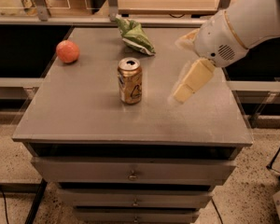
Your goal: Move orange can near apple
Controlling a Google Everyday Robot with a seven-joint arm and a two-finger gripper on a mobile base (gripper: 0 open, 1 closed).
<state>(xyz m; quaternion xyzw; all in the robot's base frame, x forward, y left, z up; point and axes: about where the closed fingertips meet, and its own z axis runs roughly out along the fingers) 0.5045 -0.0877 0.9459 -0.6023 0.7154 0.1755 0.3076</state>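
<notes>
Vantage: single camera, raised, in front of the bench (84, 120).
Facing: downward and forward across its top.
Range: medium; whole top and drawer fronts (130, 169) framed.
Right of frame: tool (190, 82), above bench's right half.

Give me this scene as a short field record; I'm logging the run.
orange can: upright, mid-table, top already opened
apple: far-left part of the table, well apart from the can
green snack bag: near the far edge, behind the can
hand: above the table, right of the can, not touching it
surface: grey table top over drawers
</notes>
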